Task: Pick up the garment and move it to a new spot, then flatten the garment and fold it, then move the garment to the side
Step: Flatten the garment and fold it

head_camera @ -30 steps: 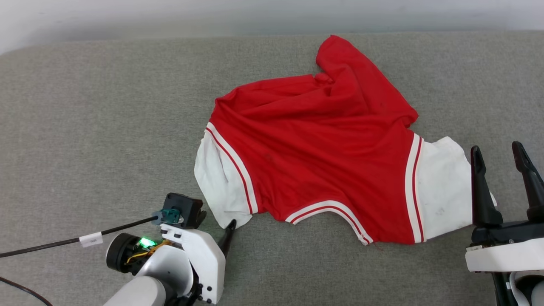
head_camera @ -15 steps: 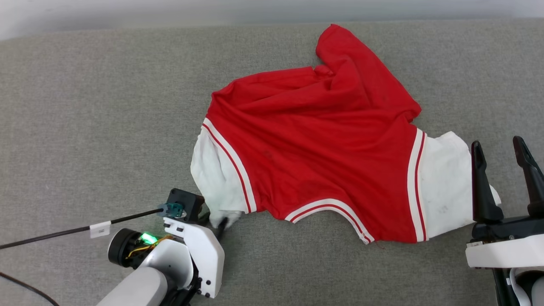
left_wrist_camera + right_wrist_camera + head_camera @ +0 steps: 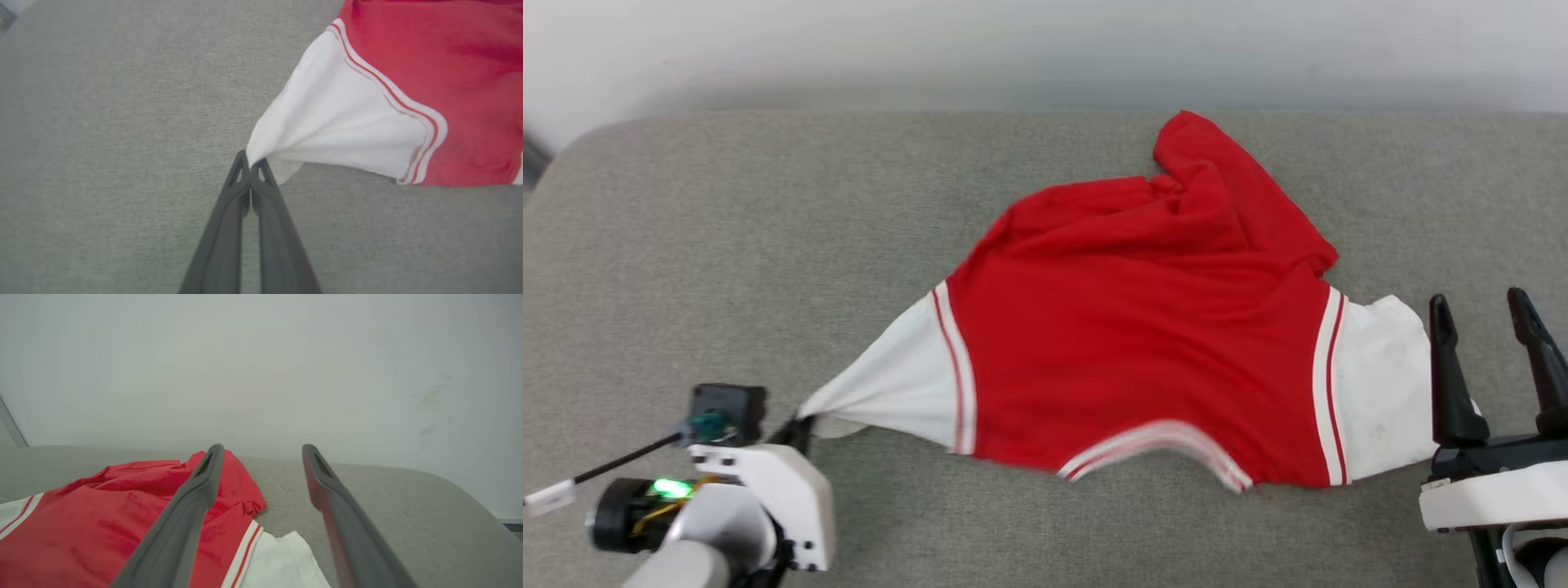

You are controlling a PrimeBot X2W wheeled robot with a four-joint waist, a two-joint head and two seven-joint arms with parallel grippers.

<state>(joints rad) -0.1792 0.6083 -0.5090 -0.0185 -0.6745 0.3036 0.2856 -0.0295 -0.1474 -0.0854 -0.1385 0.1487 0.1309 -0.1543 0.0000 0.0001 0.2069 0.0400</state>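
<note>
The garment (image 3: 1143, 343), a red jersey with white sleeves and striped trim, lies rumpled on the grey fabric surface (image 3: 727, 245), plain side up. My left gripper (image 3: 799, 423) is shut on the tip of the garment's left white sleeve, which is pulled taut into a point. In the left wrist view the fingertips (image 3: 242, 163) pinch the white cloth of the garment (image 3: 347, 122) just above the surface. My right gripper (image 3: 1482, 314) stands open beside the right white sleeve, not touching it. In the right wrist view this gripper (image 3: 261, 448) points past the garment (image 3: 102, 522) toward the wall.
The grey surface (image 3: 388, 490) runs back to a pale wall (image 3: 1013, 49), with a rounded corner at the far left. A black cable (image 3: 613, 465) trails left from my left wrist. Bare grey fabric lies left of the garment.
My left gripper has shut on the left sleeve's tip and drawn it out to the left, stretching the sleeve. The head camera has shifted. The right gripper stays open.
</note>
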